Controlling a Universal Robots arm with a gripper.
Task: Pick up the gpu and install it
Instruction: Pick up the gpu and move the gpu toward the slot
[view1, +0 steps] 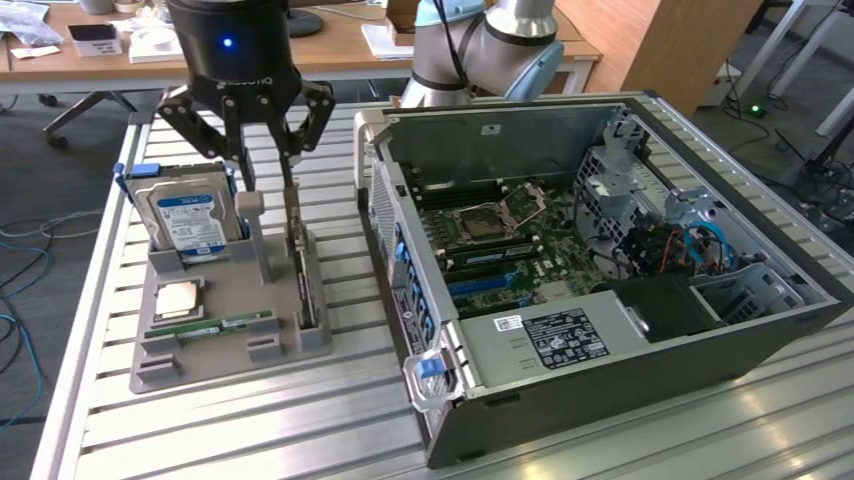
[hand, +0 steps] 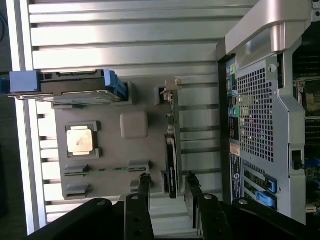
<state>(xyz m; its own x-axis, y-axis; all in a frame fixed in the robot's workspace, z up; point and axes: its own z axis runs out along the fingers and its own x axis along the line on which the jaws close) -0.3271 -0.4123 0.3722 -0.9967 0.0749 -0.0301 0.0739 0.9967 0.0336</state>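
The gpu (view1: 306, 285) is a thin dark card standing on edge in a slot along one side of the grey holder tray (view1: 230, 288). In the wrist view the gpu (hand: 171, 150) appears edge-on, its pale metal bracket at the far end. My gripper (view1: 263, 160) hangs above the tray's back end, open, with nothing between its fingers. From the wrist camera, the two dark fingers (hand: 145, 186) stand on either side of the card's near end, apart from it. The open computer case (view1: 601, 250) lies beside the tray, its motherboard exposed.
In the tray stand a blue-labelled hard drive (view1: 190, 220), a processor chip (view1: 180, 298) and a narrow memory stick (view1: 220, 325). The case wall (hand: 260, 115) rises close to the gpu's slot. Everything rests on a slatted metal table (view1: 267, 420); desks and the arm's base are behind.
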